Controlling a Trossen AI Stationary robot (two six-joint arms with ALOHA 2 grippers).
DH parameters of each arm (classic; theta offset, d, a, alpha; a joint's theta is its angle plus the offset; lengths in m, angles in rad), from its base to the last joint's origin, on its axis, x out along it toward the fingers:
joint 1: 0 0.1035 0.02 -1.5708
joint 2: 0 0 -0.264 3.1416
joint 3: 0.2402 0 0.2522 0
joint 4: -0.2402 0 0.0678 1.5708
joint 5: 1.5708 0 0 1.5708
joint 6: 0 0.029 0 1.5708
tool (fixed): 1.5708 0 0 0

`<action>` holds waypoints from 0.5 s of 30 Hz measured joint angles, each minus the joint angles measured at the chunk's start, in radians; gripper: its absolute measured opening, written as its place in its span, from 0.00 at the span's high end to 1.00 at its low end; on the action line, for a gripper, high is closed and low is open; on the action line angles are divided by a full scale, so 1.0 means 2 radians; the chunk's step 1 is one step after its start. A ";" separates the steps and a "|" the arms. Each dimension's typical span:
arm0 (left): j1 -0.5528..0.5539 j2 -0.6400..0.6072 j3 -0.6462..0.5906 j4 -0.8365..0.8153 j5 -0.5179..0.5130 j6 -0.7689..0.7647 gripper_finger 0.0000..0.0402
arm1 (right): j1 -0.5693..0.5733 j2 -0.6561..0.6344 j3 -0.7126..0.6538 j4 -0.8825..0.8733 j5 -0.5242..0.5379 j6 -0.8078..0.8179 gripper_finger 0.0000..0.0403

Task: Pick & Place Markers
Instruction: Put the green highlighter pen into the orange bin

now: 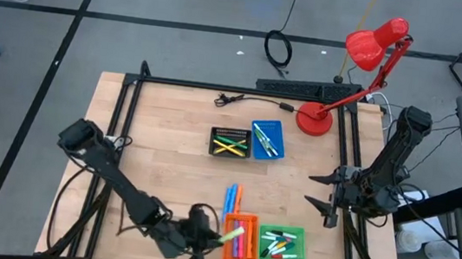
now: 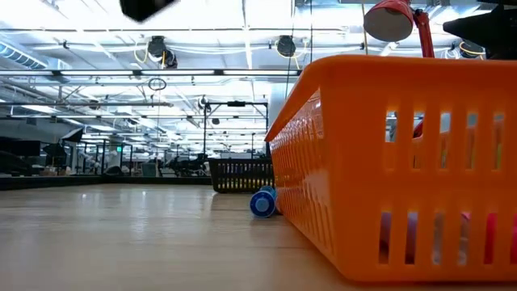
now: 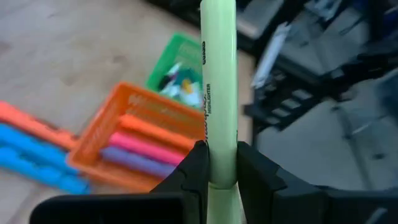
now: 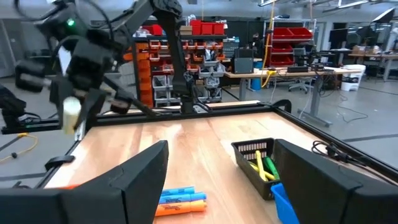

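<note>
left gripper (image 3: 222,165) clamped on pale green marker (image 3: 218,87), lifted beside orange tray (image 1: 240,238) | advice: bring it over tray, lower, then release | right gripper (image 1: 329,193) wide open, empty, waits at right edge

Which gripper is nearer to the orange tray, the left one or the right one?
The left. The left gripper, shut on a pale green marker, is at the orange tray's left edge. The right gripper waits open, farther off to the tray's right.

- Pale green highlighter marker (image 3: 217,93): clamped at a tilt, above orange tray.
- Blue and orange markers (image 1: 232,198): lying side by side on surface.
- Remaining markers (image 1: 239,244): inside trays.
</note>
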 joint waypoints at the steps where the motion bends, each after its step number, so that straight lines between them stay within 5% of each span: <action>1: 0.004 0.009 0.007 -0.012 0.002 -0.002 0.85 | -0.002 0.000 0.000 0.000 0.000 0.000 0.31; 8: 0.053 0.082 0.104 -0.161 0.051 -0.090 0.85 | -0.007 0.000 0.000 -0.001 -0.002 0.000 0.31; 15: 0.086 0.131 0.136 -0.160 0.145 -0.083 0.83 | -0.007 0.000 0.000 -0.002 -0.002 0.002 0.31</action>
